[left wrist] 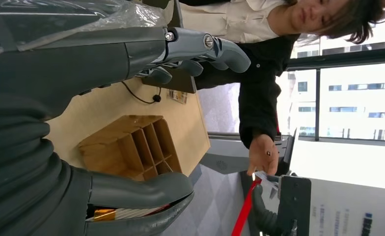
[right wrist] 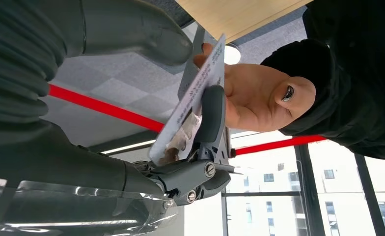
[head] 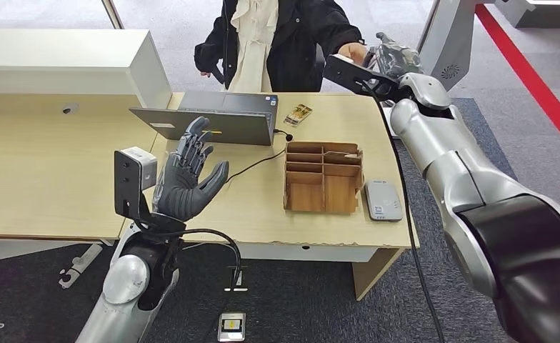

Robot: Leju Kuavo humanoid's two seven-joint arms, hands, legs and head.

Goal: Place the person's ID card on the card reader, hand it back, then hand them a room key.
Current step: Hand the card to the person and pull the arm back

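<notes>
ID card (right wrist: 193, 105) sits pinched between the dark fingers (right wrist: 209, 115) of the right hand (head: 391, 57), seen close in the right wrist view near the middle of the frame, its printed white face seen at a slant. The person's hand (right wrist: 259, 96) meets the card from the right of that frame, thumb on its upper end. In the head view this exchange lies at the upper right, beyond the far edge of the wooden desk (head: 41, 179), where the right arm reaches toward the person (head: 277, 43) in a black jacket.

The left hand (head: 188, 179) is raised at centre left of the head view, palm sideways, fingers spread and grasping nothing.

On the desk, right of centre, stands a wooden compartment box (head: 323, 177), and just beside it to the right lies the grey card reader (head: 383, 199), bare on top. A grey laptop (head: 223, 118) sits upper centre, with a small patterned card packet (head: 298, 114) near it to the right.
</notes>
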